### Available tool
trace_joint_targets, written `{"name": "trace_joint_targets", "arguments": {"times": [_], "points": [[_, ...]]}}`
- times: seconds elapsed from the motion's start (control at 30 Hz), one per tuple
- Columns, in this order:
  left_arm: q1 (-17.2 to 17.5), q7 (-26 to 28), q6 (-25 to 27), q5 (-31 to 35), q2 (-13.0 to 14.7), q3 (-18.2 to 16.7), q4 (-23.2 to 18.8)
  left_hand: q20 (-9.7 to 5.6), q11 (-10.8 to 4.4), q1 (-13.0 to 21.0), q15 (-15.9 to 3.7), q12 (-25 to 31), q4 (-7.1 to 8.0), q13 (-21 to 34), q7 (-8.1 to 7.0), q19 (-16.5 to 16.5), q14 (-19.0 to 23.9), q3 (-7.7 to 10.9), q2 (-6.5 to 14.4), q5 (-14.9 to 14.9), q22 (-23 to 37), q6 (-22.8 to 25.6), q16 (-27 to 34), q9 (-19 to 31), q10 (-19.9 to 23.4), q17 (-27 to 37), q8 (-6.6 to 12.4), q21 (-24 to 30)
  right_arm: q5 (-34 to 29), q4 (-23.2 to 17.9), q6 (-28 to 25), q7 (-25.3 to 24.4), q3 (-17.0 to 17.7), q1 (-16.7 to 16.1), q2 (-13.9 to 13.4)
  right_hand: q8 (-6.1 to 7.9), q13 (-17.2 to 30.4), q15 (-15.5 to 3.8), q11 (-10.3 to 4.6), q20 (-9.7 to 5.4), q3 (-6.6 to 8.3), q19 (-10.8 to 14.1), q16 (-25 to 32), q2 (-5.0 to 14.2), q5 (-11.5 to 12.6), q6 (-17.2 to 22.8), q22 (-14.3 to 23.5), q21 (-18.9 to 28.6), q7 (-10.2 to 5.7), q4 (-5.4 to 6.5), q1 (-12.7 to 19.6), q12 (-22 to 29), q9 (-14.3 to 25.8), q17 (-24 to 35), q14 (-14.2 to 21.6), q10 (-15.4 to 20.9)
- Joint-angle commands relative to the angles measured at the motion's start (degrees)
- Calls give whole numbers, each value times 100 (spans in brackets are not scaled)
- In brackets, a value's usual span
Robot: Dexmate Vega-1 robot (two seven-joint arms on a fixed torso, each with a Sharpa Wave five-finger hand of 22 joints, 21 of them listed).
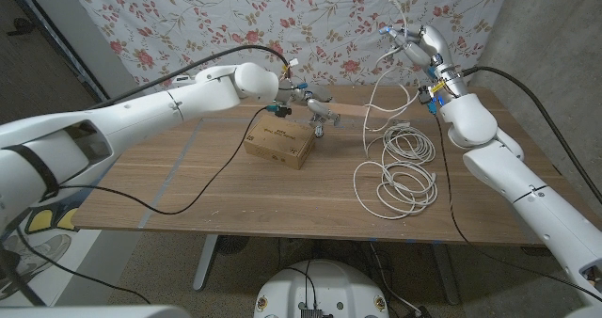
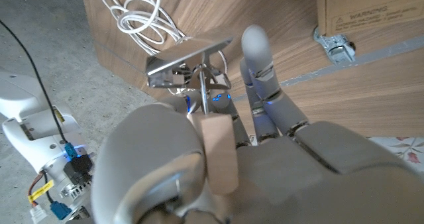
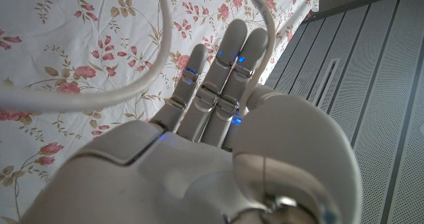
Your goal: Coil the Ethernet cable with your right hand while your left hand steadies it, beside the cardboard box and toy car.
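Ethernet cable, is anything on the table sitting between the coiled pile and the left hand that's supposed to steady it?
No. Neither the toy car nor the cardboard box sits between the left hand and the white loops of the Ethernet cable. The left hand hovers over the car, apart from the coils. The right hand already holds a raised strand.
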Motion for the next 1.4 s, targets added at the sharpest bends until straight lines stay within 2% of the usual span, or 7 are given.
{"name": "trace_joint_targets", "arguments": {"times": [0.03,0.1,0.47,0.8,1.1,1.4], "points": [[-123,-846,-521,-660,-185,2,454,460,31,8,-1367,29,-9,9,35,-2185,1849,11,41,6,16,55,418,-11,11,21,55,63,144,277,-169,216,-159,347,54,18,27,-28,-31,-910,30,-15,-12,43,32,749,15,29,529,-32,4,-14,17,12,8,-8],[-152,-1004,-606,-769,-227,11,560,464,38,9,-1359,30,-9,9,37,-2179,1876,12,42,7,15,48,433,-5,13,20,60,65,168,338,-160,258,-190,386,62,11,24,-27,3,-909,31,-15,-6,44,32,749,15,31,531,-34,4,-21,11,24,18,-14],[-236,-1438,-876,-1101,-294,50,754,468,48,20,-1342,31,-15,10,45,-2177,1858,16,47,8,15,42,454,-7,11,21,81,79,287,601,-254,340,-314,597,150,7,12,-29,-32,-911,30,-23,-31,45,35,756,15,35,528,-40,2,-40,17,9,18,-19],[-327,-1917,-1036,-1395,-362,94,983,481,44,33,-1346,33,-20,10,48,-2174,1861,19,54,8,24,33,480,-26,19,21,90,98,373,863,-569,348,-400,805,165,1,-15,-29,-16,-910,34,-23,-46,48,37,749,15,40,547,-47,4,-58,25,8,13,-5],[-348,-1998,-1039,-1561,-137,67,815,477,49,42,-1338,34,-22,10,60,-2168,1869,19,61,4,26,18,501,-33,19,20,97,111,733,1335,-979,560,-471,1033,165,-6,15,-27,5,-910,32,-27,-63,46,37,755,15,44,549,-51,2,-50,25,-6,23,-11],[-155,-2007,-1442,-2103,108,-136,889,485,55,49,-1344,33,-24,10,64,-2164,1854,18,66,0,23,22,509,-47,16,21,104,117,997,1714,-1283,558,-496,1104,167,-17,-9,-24,-17,-907,32,-23,-69,45,37,765,13,49,560,-56,1,-68,12,2,25,2]]}}
